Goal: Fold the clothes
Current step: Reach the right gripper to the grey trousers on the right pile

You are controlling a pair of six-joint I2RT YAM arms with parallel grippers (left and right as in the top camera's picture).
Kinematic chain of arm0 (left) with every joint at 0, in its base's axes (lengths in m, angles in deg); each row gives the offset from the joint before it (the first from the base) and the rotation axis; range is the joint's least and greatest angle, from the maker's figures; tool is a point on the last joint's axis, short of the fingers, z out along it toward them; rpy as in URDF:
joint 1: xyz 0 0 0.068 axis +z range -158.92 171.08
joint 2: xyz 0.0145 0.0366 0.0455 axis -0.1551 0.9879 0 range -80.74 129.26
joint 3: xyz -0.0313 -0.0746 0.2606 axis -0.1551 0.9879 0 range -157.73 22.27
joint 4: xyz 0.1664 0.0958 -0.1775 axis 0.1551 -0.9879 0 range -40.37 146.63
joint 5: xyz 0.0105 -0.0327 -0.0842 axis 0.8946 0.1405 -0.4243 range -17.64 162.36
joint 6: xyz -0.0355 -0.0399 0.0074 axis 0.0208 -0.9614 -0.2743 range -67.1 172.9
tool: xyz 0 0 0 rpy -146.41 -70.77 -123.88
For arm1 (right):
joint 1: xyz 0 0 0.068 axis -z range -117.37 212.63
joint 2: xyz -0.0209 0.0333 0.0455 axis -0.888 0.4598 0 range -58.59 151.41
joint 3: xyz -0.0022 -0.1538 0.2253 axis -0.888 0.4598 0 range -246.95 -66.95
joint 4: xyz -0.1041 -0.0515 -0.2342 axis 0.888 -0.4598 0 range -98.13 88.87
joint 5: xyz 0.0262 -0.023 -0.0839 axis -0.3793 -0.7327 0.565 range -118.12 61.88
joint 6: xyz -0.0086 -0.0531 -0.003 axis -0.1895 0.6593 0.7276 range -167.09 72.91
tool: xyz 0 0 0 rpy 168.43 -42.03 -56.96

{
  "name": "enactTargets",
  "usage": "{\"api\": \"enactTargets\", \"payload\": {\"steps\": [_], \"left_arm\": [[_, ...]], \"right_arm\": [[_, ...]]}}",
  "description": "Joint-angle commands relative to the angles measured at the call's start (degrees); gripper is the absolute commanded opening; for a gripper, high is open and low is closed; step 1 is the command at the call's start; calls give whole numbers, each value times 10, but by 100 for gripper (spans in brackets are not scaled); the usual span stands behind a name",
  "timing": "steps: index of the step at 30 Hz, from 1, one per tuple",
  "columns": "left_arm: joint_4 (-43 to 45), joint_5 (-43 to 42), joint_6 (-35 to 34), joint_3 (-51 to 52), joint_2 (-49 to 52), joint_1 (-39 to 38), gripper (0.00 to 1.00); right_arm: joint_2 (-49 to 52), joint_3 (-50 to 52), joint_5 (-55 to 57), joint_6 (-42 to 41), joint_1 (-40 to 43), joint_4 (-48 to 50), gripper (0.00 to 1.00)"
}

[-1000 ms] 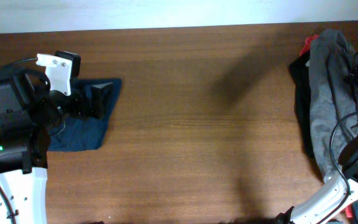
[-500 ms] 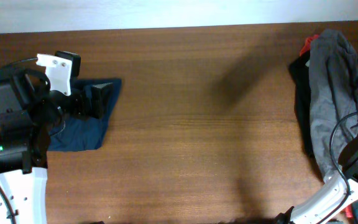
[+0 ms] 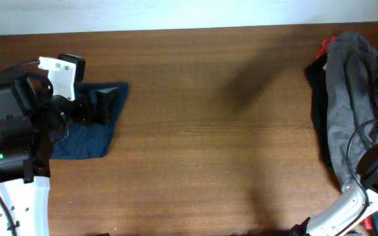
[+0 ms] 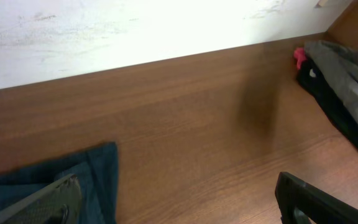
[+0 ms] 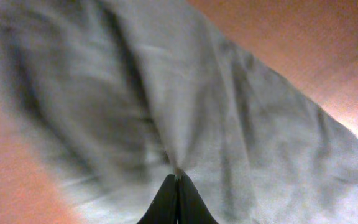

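Observation:
The clothes, a pair of grey shorts (image 3: pixel 346 98), lie bunched in a long heap at the table's right edge. They also show at the far right of the left wrist view (image 4: pixel 347 74). In the right wrist view the grey cloth (image 5: pixel 241 124) fills the frame. My right gripper (image 5: pixel 178 177) is shut, its two dark fingertips pressed together on a small pinched pucker of that cloth. My left gripper (image 3: pixel 104 105) hovers at the far left over a navy garment. It is open wide (image 4: pixel 178 186) with nothing between its fingers.
A dark navy garment (image 3: pixel 84 137) lies under the left gripper. Black cloth (image 3: pixel 317 98) and a bit of red cloth (image 3: pixel 325 46) sit under and beside the grey heap. Bare brown table (image 3: pixel 209 131) spans the middle. A white wall runs along the back.
My right gripper has closed from wide open to shut on the grey cloth. The left arm has not moved.

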Motion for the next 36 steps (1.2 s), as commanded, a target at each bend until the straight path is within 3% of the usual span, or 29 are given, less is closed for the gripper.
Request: {"api": "enactTargets", "payload": {"steps": [1, 9, 12, 14, 18, 19, 20, 24, 28, 36], "left_arm": [[0, -9, -7, -10, 1, -3, 99], [14, -9, -7, -11, 1, -3, 99], [17, -9, -8, -12, -2, -3, 99], [14, -9, -8, -12, -6, -3, 100], [2, -9, -7, -12, -12, -3, 99], [1, -9, -7, -12, -13, -3, 99], [1, -9, -7, -12, -13, -3, 99], [0, -9, -7, -12, -14, -3, 99], [0, -8, -7, -12, -14, -3, 99], [0, -8, -7, -12, -14, -3, 99]], "right_arm": [[-103, -56, -117, 0, -35, -2, 4], [-193, -59, -127, 26, -175, -26, 4], [-198, -59, -34, 30, -219, -34, 4], [-193, -59, 9, 28, -223, -35, 9], [-160, -58, 37, 28, -188, -52, 35], [-149, -58, 39, 28, -174, -58, 49], [-136, -58, 38, 28, -157, -64, 53], [-75, -58, 39, -1, -83, -81, 64], [-17, -58, 26, -22, -22, -90, 67], [72, -58, 49, -22, 18, -71, 78]]}}
